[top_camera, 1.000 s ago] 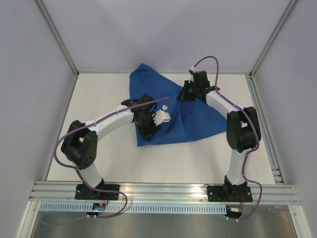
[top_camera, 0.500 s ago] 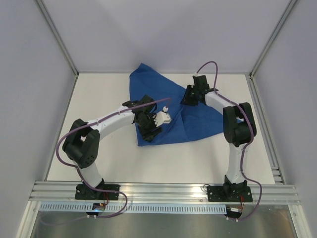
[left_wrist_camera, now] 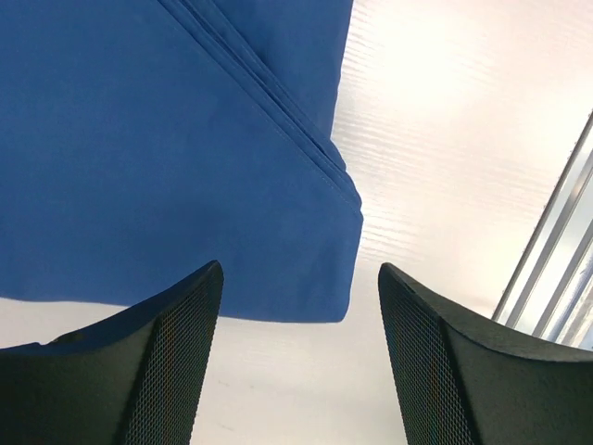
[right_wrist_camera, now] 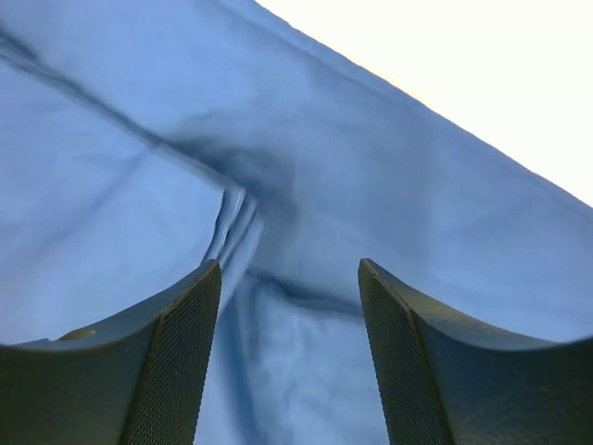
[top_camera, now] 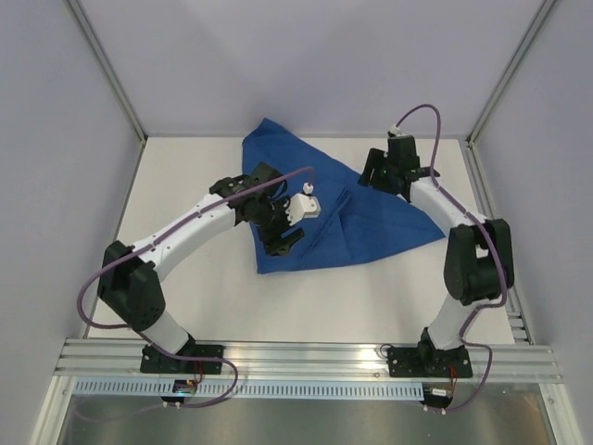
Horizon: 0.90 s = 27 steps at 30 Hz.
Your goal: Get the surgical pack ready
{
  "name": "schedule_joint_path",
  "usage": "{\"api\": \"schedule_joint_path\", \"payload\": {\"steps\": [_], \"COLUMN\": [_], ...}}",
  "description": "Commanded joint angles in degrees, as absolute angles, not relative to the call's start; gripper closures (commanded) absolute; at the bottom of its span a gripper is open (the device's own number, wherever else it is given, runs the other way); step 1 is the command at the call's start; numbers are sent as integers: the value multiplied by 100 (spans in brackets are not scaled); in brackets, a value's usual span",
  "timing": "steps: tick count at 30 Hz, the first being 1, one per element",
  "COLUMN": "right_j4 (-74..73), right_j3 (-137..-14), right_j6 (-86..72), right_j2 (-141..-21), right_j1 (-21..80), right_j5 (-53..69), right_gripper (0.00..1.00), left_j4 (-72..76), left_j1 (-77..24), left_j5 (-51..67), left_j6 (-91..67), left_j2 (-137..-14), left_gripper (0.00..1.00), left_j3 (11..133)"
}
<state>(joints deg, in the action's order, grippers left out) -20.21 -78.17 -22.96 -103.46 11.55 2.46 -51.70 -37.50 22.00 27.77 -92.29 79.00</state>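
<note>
The surgical pack [top_camera: 371,222] is a royal-blue drape folded into a rough triangle in the middle of the white table. My left gripper [top_camera: 280,241] hangs over its near-left corner. In the left wrist view the jaws [left_wrist_camera: 298,271] stand open, with that layered corner [left_wrist_camera: 343,213] and bare table between them. My right gripper [top_camera: 375,172] is over the drape's far right edge. It is open [right_wrist_camera: 289,266] well above creased blue cloth [right_wrist_camera: 417,185], with a stack of fold edges [right_wrist_camera: 236,222] beside its left finger. Neither gripper holds anything.
The white table [top_camera: 185,185] is framed by aluminium posts and grey walls. A metal rail [top_camera: 306,357] runs along the near edge by the arm bases. A side rail [left_wrist_camera: 556,260] shows at the right of the left wrist view.
My right gripper has let go of the drape, opened, and moved right toward the far right edge. The left gripper has opened a little wider and shifted slightly back.
</note>
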Motion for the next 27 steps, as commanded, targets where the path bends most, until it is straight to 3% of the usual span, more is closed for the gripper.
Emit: {"api": "schedule_joint_path", "payload": {"steps": [1, 6, 12, 23, 26, 27], "right_j4": [-1899, -1723, -1433, -1194, -1187, -1160], "right_j3": [-7112, -5952, -5107, -5018, -5027, -5001], "right_j6": [-2188, -2531, -2830, -2830, -2848, -2856], "right_j2": [-9502, -8781, -8833, -9632, -9686, -9677], "right_j1": [836, -480, -1580, -1933, -1977, -1986], "right_j5": [157, 396, 526, 448, 518, 545], "right_gripper": [36, 36, 35, 39, 50, 65], "left_j4": [-5213, -4940, -4816, -4544, -4491, -4491], "left_j1": [-3665, -3244, -2453, -2109, -2092, -2057], "left_j5": [2294, 1996, 1732, 1591, 1608, 1635], "left_j6": [2664, 2199, 1767, 1784, 1767, 1749], "left_j2": [-8877, -8894, -9096, -9220, -9237, -9237], "left_gripper": [23, 24, 24, 24, 24, 23], "left_j3": [7929, 7752, 8006, 7506, 7453, 7453]}}
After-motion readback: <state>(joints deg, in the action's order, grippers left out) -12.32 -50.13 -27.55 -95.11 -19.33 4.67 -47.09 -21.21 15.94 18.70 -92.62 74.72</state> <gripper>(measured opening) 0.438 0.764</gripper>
